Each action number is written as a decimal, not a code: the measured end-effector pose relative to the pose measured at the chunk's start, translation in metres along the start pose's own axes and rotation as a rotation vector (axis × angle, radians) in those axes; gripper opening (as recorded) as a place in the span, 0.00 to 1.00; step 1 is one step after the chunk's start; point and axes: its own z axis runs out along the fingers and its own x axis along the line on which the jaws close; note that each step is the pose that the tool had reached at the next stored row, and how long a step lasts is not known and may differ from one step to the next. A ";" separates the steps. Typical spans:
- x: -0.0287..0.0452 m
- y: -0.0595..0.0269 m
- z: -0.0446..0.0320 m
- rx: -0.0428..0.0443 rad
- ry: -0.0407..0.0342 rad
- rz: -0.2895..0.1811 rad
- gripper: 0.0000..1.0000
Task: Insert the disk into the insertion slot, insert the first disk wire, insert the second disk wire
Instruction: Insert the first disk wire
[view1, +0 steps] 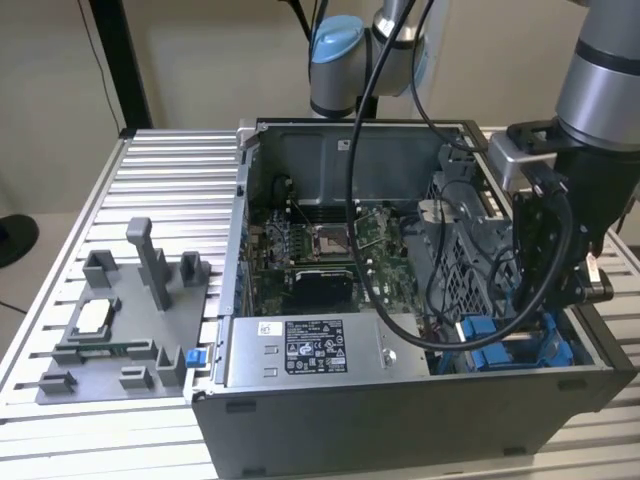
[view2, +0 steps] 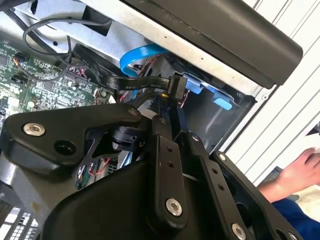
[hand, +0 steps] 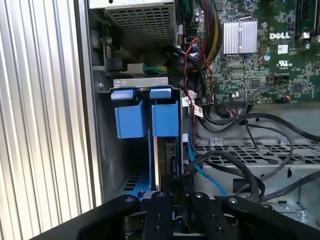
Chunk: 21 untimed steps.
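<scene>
— what did the gripper (view2: 171, 104) have?
— its fingers were pinched on the black plug (view2: 176, 86) at the end of a disk wire (view2: 135, 84), a flat black ribbon. that was down in the computer case (view1: 400, 410), at its corner on the exterior view's right.
— and the disk?
— the disk (hand: 168, 155) seemed seated in the insertion slot (hand: 150, 82), under a blue carrier tab (hand: 165, 119), though i couldn't swear to it.
— how would that wire handle?
— light and floppy, i'd say. the ribbon would bend anywhere, so only the hard plug gave a firm hold, by its flat sides. i'd guess the contacts would suffer if it went in crooked.
— any writing?
— a printed sticker (view1: 315, 347) on the power supply (view1: 395, 350), and white lettering along the ribbon and on the motherboard (hand: 260, 55). nothing i'd quote.
</scene>
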 end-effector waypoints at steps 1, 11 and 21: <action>0.0000 0.0001 0.0011 0.0001 0.0010 0.000 0.00; 0.0002 0.0003 -0.0008 -0.0006 -0.0018 0.000 1.00; 0.0029 -0.0020 -0.0357 -0.0014 -0.0135 0.001 1.00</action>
